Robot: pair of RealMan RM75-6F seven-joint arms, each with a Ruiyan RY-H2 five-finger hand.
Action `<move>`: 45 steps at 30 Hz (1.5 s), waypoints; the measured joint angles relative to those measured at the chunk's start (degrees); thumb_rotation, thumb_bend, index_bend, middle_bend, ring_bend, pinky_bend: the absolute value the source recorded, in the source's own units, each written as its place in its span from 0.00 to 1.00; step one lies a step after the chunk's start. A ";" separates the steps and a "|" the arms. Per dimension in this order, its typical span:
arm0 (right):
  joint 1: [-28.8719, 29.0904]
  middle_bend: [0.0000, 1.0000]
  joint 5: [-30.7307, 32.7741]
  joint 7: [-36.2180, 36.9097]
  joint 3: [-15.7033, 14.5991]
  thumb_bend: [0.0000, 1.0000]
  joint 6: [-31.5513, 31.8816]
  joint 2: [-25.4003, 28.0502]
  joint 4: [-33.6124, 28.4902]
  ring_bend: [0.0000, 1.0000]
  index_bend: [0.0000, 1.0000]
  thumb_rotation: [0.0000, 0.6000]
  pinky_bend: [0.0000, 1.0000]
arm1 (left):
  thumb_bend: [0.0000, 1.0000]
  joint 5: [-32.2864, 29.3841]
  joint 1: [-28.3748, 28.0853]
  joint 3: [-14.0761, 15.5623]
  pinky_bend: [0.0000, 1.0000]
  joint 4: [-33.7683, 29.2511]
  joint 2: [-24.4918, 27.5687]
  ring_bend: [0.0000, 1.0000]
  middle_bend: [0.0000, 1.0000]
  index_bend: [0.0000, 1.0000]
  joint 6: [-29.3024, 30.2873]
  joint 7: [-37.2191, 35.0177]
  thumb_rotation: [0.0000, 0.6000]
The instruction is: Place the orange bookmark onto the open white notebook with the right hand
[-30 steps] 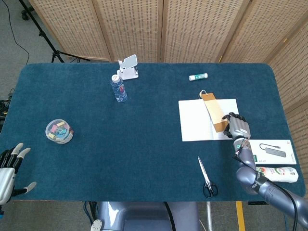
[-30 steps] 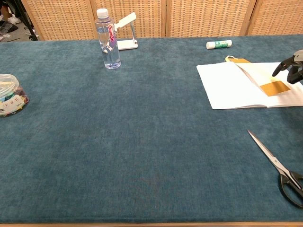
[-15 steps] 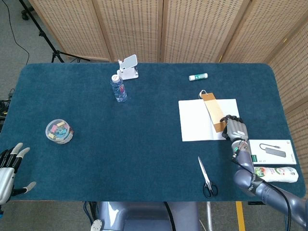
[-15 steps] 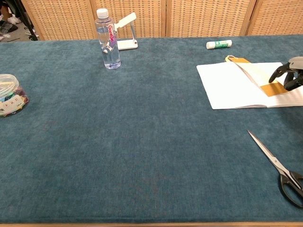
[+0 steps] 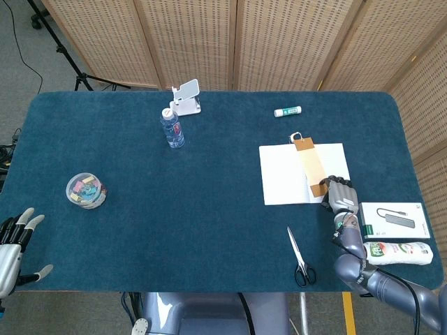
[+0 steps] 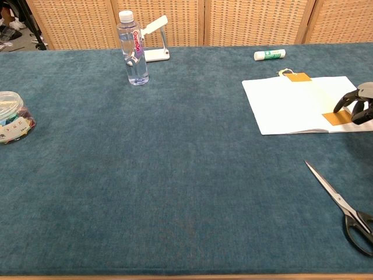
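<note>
Bookmark (image 5: 311,165) now lies flat along the open notebook (image 5: 285,174), and the right hand (image 5: 340,197) has slid back toward the near edge, fingers (image 6: 345,100) curled over its lower end, so it looks pretty much placed.

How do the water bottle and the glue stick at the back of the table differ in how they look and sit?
The water bottle stands upright on the cloth; the glue stick lies flat on its side. The bottle is clear with a white cap, while the glue stick is white with a green end. The bottle is plainly the bigger of the two. It sits on the left half of the table, the glue stick on the right half. Both are untouched, far from either hand.
</note>
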 measured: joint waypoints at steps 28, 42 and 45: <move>-0.17 0.09 7.60 -4.04 2.68 1.00 13.13 -4.52 -7.88 0.00 0.25 1.00 0.03 | 0.00 1.00 0.08 0.49 0.00 0.13 0.77 0.00 0.00 0.00 0.22 -1.83 1.00; -0.50 0.04 4.84 -3.38 3.79 1.00 14.41 -5.03 -7.44 0.00 0.25 1.00 0.03 | 0.00 0.99 0.05 0.51 0.00 0.23 0.98 0.00 0.00 0.00 0.18 -2.31 1.00; -0.79 0.04 3.13 -2.77 3.99 1.00 15.06 -4.54 -8.37 0.00 0.25 1.00 0.03 | 0.00 0.88 0.10 0.46 0.00 0.19 0.92 0.00 0.00 0.00 0.26 -2.15 1.00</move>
